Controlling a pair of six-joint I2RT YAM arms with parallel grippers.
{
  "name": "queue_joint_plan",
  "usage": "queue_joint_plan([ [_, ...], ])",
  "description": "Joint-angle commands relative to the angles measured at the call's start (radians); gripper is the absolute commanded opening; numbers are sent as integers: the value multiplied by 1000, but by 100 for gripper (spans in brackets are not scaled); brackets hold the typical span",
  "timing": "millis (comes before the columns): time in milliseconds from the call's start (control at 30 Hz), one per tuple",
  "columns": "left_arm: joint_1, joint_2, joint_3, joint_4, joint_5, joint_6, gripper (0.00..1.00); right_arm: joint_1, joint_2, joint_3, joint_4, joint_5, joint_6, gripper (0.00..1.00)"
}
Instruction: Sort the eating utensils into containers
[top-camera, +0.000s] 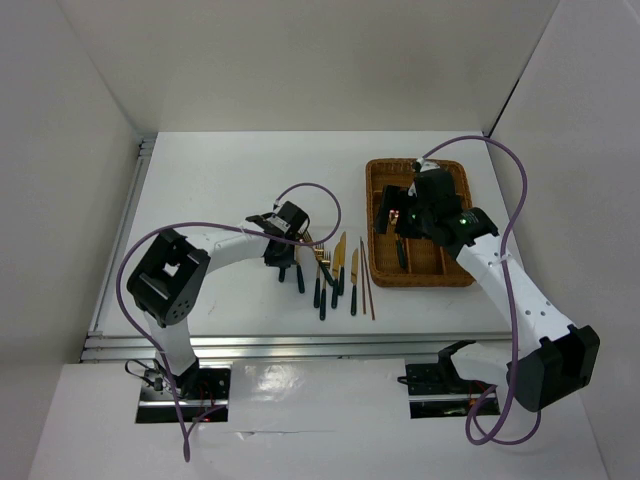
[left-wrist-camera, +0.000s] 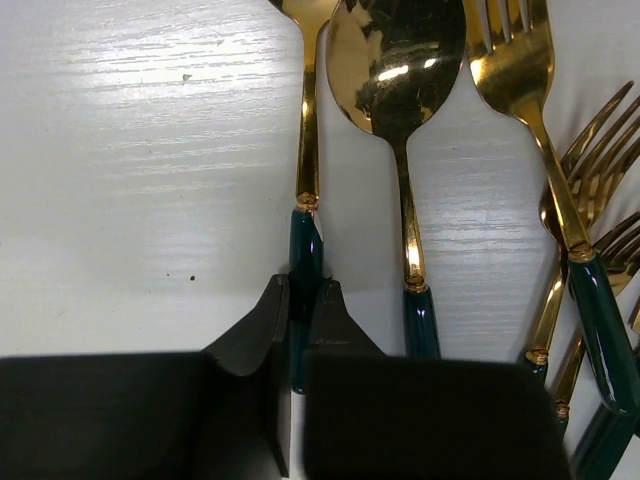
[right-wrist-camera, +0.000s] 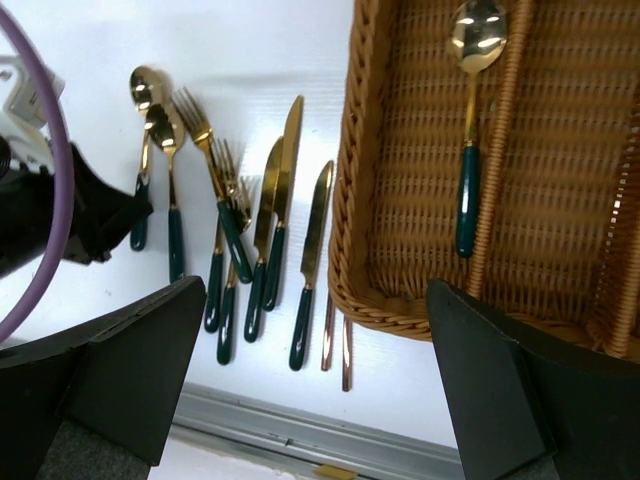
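**Left claw clamped on a spoon handle, right claw wide over the tray**

Right up against the lens we have the left gripper (left-wrist-camera: 305, 315), its two black fingers (left-wrist-camera: 255, 335) pinched tight on the dark green handle of the leftmost spoon (left-wrist-camera: 307, 150), which lies on the white table (left-wrist-camera: 120, 150). Just beside it a second spoon (left-wrist-camera: 400, 70) lies parallel. To the right of that we see the forks (left-wrist-camera: 510, 60) crowded together, tines overlapping.

Over to the other arm: the right gripper (right-wrist-camera: 315, 300) hangs above the wicker tray (right-wrist-camera: 350, 200) with its jaws spread wide and nothing between them. In the tray's compartment nearest the table row, a lone spoon (right-wrist-camera: 468, 150) lies lengthwise, just beside the divider (right-wrist-camera: 495, 180).

Out on the table, three knives (right-wrist-camera: 292, 140) lie next to the forks, and the chopsticks (right-wrist-camera: 346, 350) poke out along the tray's outer wall. From above, we see the whole row lying between the two arms, handles toward the bases.
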Motion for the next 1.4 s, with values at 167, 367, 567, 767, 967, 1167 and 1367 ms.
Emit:
queue_joint_plan([
  [167,17,-17,-5,-58,-14,-25,0,9,-59,-11,-9,171,84,99],
  [367,29,-198,79,-139,3,4,0,9,-59,-31,-20,192,116,99],
  [567,-4,-333,151,-119,144,-16,0,-11,-39,-77,-12,275,159,99],
  [767,-67,-332,139,97,355,-168,0,-96,-42,-124,-12,301,239,99],
  [967,-156,-179,203,228,354,-265,0,-134,-108,-127,14,312,239,99],
  [1167,-233,-74,294,326,281,-327,0,-134,-158,-106,5,335,239,99],
  [1367,-278,79,381,404,236,-403,0,-134,-169,-106,-4,326,239,99],
])
